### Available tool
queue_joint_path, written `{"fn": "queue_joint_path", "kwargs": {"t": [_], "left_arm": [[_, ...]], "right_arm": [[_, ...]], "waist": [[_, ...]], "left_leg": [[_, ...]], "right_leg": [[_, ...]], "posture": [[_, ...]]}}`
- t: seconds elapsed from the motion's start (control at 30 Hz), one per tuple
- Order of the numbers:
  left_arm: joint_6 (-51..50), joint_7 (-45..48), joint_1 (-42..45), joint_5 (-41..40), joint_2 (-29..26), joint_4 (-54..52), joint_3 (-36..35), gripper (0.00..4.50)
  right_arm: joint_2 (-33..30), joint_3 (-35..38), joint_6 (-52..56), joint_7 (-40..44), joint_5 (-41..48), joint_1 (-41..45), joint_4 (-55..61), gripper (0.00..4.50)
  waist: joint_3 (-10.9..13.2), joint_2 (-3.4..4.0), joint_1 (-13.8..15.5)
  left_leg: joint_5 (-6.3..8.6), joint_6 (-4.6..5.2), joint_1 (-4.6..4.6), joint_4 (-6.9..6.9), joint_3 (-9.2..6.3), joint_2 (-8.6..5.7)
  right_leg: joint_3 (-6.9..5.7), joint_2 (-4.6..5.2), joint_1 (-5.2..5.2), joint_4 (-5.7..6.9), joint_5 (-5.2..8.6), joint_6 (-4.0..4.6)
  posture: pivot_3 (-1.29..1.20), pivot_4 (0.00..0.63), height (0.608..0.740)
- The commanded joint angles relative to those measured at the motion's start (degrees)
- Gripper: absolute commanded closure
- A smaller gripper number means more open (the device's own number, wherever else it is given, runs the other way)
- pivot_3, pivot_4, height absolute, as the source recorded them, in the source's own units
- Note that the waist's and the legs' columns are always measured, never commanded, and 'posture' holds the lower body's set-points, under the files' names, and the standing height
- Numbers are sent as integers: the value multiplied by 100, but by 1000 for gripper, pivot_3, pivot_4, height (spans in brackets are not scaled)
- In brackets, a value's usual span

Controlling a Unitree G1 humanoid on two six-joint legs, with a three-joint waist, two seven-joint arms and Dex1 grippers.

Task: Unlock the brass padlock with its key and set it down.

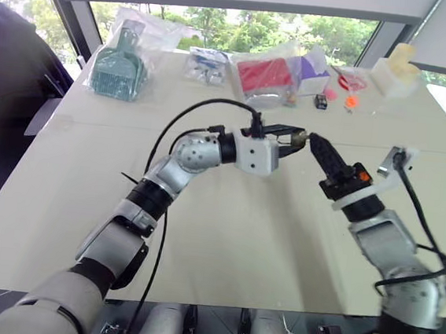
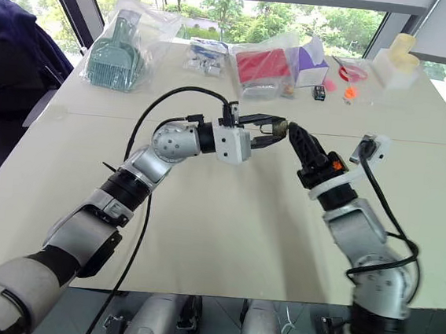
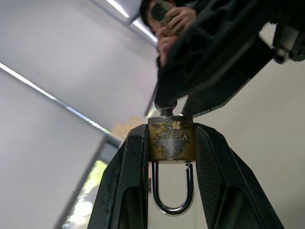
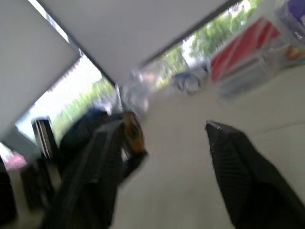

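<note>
Far edge of the bench (image 1: 224,238): bagged green brush (image 1: 118,70), red item in a clear bag (image 1: 265,76), purple box (image 1: 315,69), small black box (image 1: 321,101), pale container (image 1: 396,73) at the far right corner. All well apart from my arms; nothing lies between the two tools, and the bench under them is bare.

My left tool (image 1: 293,138) is raised over the bench middle, clamped on the brass padlock (image 3: 170,138). Left wrist view: fingers (image 3: 124,181) press both sides of the body, and the silvery shackle (image 3: 172,191) hangs between the fingers toward the wrist. The key (image 3: 167,110) is a short stub in the body's outer end.

My right tool (image 4: 162,138) has its fingers apart. In the head views its tip sits just beside the padlock's key end.
</note>
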State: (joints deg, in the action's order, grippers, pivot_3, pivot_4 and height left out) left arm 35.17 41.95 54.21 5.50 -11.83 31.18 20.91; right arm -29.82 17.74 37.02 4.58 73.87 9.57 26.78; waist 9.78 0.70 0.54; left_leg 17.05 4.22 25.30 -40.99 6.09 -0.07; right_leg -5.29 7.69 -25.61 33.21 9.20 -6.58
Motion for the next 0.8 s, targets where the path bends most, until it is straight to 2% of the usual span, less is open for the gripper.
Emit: {"fn": "queue_joint_path", "kwargs": {"t": [0.03,0.17,0.7,0.8], "left_arm": [[-367,585,26,-654,-43,-459,-195,3723],[-547,873,-32,-886,-88,-746,-224,3723],[-448,892,-233,-691,-51,-1166,-199,3723],[-437,882,-229,-688,-20,-1197,-196,3723]], "right_arm": [[-464,260,283,677,292,-37,85,1066],[-777,328,461,1082,339,-103,36,1066],[-379,139,503,1015,719,108,69,1066],[-348,67,504,1048,643,78,46,1893]], "waist": [[0,1,10],[0,1,22],[0,1,28],[0,1,29]], "left_leg": [[0,-1,-2,1,-1,0],[-1,-2,-2,-2,-5,2],[-1,0,-2,-7,-9,-4],[-1,-1,-2,-7,-9,-4]], "right_leg": [[0,0,0,3,0,0],[-1,-3,3,3,-1,-1],[-1,1,11,-2,-1,-2],[-1,1,11,-2,-2,-2]], "posture": [[0,150,735],[0,150,735],[0,150,735],[0,150,735]]}}
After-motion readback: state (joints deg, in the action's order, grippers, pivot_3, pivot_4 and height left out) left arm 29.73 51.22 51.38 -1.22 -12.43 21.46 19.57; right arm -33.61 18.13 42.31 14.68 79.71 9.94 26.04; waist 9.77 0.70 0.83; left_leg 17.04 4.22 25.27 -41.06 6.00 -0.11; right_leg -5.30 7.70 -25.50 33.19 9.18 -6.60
